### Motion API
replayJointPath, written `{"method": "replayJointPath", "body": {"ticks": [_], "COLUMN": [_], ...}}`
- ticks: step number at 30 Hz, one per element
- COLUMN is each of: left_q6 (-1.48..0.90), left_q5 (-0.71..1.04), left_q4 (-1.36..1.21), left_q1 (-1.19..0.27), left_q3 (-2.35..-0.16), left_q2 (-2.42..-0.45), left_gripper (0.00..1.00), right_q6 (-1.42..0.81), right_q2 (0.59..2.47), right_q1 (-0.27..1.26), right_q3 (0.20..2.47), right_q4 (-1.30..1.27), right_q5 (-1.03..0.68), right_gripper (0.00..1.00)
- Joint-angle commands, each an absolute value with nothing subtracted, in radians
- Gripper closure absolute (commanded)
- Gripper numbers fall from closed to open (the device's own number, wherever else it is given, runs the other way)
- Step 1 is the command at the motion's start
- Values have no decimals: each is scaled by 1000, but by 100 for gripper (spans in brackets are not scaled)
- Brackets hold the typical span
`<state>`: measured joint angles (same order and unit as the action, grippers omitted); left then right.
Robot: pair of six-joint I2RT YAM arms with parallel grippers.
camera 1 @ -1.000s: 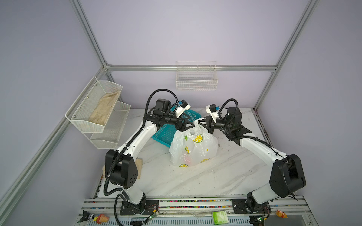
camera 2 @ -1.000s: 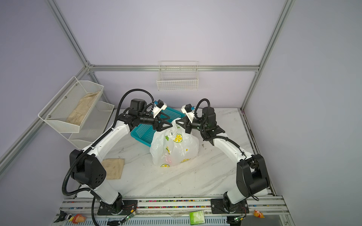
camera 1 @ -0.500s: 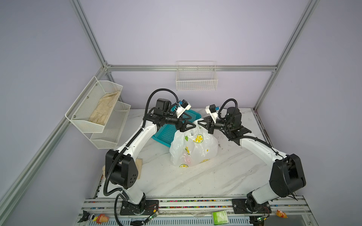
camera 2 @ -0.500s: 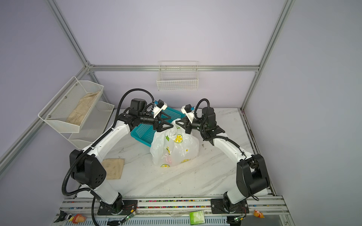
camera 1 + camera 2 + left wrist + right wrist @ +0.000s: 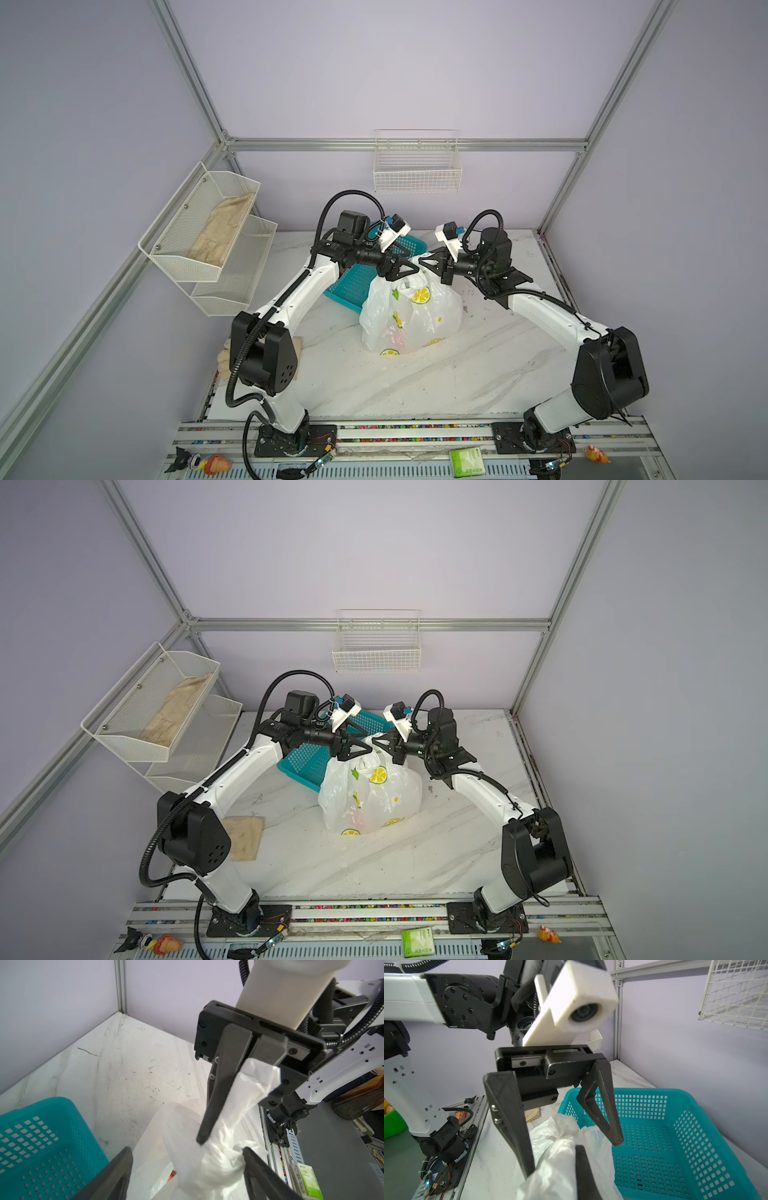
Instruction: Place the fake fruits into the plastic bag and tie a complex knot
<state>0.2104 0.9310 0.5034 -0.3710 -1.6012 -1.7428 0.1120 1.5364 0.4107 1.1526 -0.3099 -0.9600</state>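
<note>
though top views blur it, right gripper (image 5: pixel 207 1136) clamps plastic bag (image 5: pixel 220 1165).

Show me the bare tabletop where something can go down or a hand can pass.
Widest bare table: between the plastic bag and the front rail. Also free: between bag and right arm, and the back right corner. Crowded: bag top, where left hand and right hand meet, with the teal basket just behind.

A robotics lab cell: two white arms (image 5: pixel 301 297) bolted to a rail (image 5: pixel 415 434) by a marble bench (image 5: pixel 436 386), aluminium framing (image 5: pixel 407 144), lilac walls (image 5: pixel 374 62) hung with wire baskets.
</note>
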Motion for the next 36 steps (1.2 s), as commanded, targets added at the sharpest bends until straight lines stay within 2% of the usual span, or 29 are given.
{"method": "replayJointPath", "body": {"ticks": [1, 17, 24, 29, 33, 36], "left_q6": [245, 358, 359, 363, 367, 380], "left_q5": [908, 871, 881, 872, 837, 811], "left_q4": [522, 657, 660, 660, 660, 660], "left_q1": [-372, -373, -374, -377, -380, -383], "left_q3": [-1713, -1765, -1781, -1784, -1784, -1778], "left_q2": [-1748, -1765, -1774, -1767, -1755, -1740], "left_gripper": [22, 43, 57, 72, 98, 100], "right_q6": [111, 110, 101, 94, 98, 127], "right_q2": [1499, 1493, 1496, 1505, 1501, 1499], "right_q1": [418, 418, 425, 425, 425, 425], "right_q3": [1189, 1203, 1203, 1205, 1204, 1207], "right_q4": [-331, -316, -327, -330, -321, -283], "right_q5": [-971, -968, -961, -944, -917, -890], "right_gripper": [100, 100, 100, 100, 100, 100]}}
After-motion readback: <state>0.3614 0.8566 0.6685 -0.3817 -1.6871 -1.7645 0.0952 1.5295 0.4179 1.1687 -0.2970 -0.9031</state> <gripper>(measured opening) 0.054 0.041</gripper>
